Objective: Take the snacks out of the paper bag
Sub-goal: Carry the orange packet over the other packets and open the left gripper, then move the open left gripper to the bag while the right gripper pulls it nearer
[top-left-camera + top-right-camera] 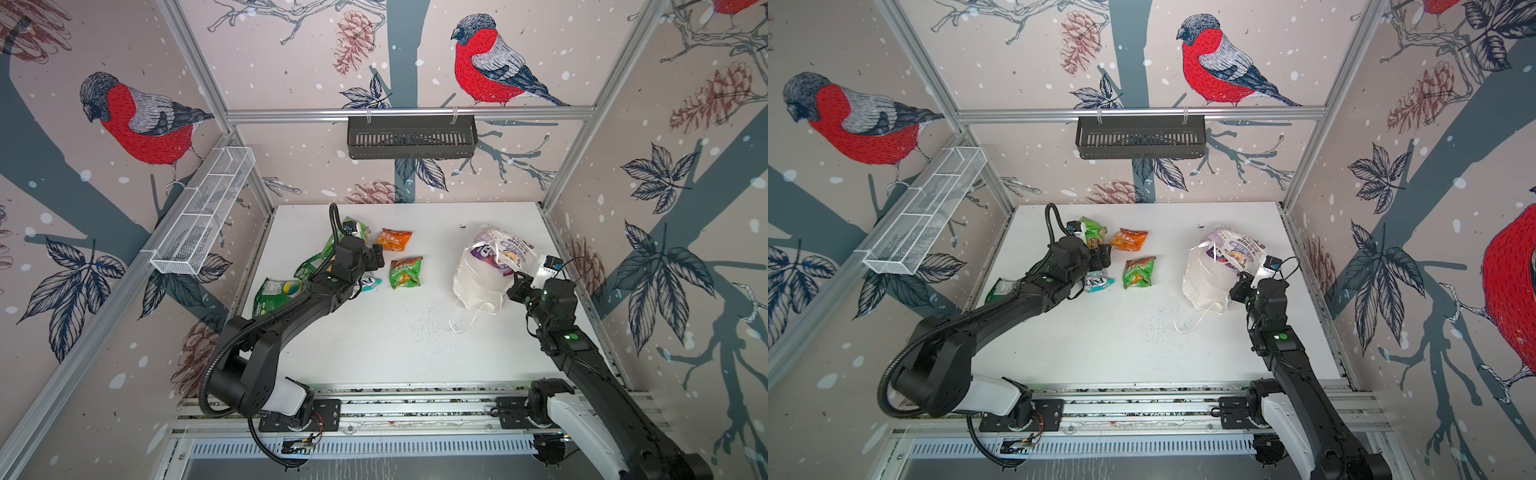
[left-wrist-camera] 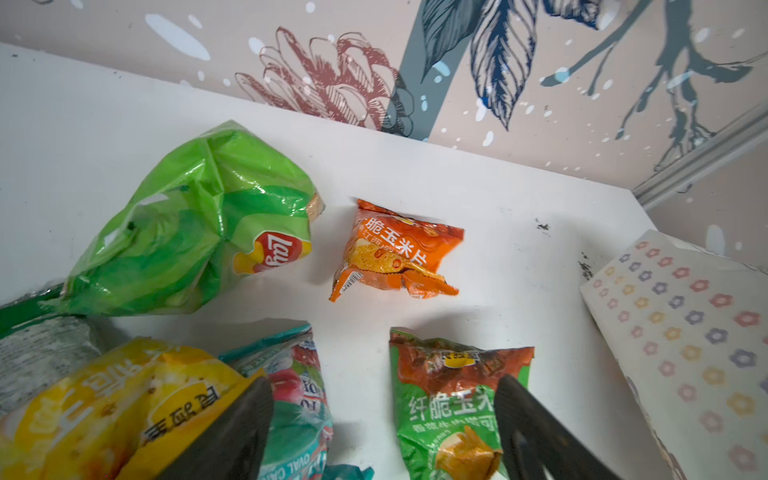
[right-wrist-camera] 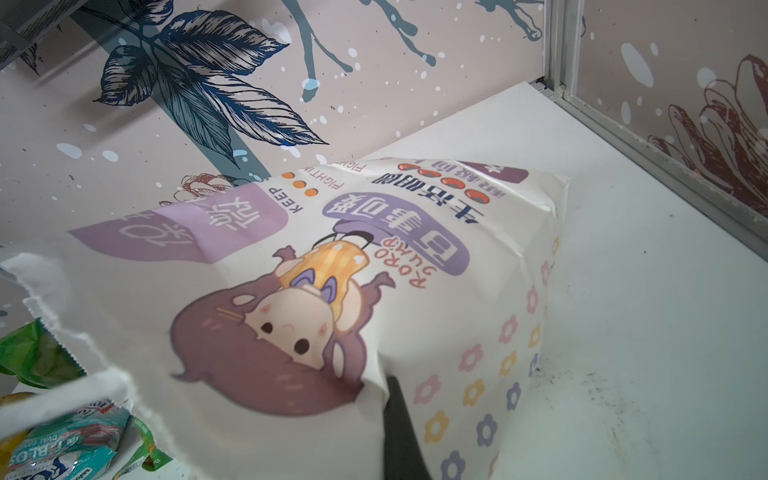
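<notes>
On the left of the table (image 1: 415, 353) we see the snacks (image 1: 405, 272) lying out, green, orange, teal and yellow, with our left gripper (image 2: 382, 440) spread wide over them and holding nothing. Right of them the bag (image 1: 482, 270) lies tipped, mouth toward the near side, our right gripper (image 1: 514, 279) pinched on a fold of its side. We judge that thin paper could tear or slip free under a hard pull, and we cannot tell whether anything is inside.
</notes>
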Available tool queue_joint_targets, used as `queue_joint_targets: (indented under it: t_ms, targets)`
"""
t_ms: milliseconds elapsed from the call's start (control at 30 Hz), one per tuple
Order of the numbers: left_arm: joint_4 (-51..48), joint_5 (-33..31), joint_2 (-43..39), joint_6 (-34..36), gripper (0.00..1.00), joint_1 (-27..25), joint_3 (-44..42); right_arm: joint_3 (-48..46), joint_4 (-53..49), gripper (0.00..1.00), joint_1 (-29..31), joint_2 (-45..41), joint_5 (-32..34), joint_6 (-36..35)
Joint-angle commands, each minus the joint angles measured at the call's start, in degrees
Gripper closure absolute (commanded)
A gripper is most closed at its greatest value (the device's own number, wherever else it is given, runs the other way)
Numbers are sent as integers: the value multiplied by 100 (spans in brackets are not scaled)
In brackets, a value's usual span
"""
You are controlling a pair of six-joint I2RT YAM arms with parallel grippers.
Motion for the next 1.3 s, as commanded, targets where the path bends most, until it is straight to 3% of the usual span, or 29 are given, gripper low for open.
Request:
queue_joint_targets:
  t_ms: [0,333,567,733,867,1167,1267]
  targets:
    - [329,-149,-305,315,12,-239,-115,-18,90,100,-5,12,40,40]
    - [539,-292,-935,349,9,-610,-604,200,168,100,-5,127,-28,99]
    - [583,-175,-887,236,8,-918,-652,321,306,100,17,358,-145,117]
    - [469,-289,-768,398,8,-1433,-489,404,395,100,80,670,-348,116]
    - [239,-532,-749,449,8,-1708,-443,580,436,100,277,992,-523,67]
    - [360,-518,-826,346,8,-1758,-658,894,420,100,1050,1486,-150,-304]
    - [500,-397,-702,356,7,-1780,-667,774,491,100,1191,1416,-337,-632]
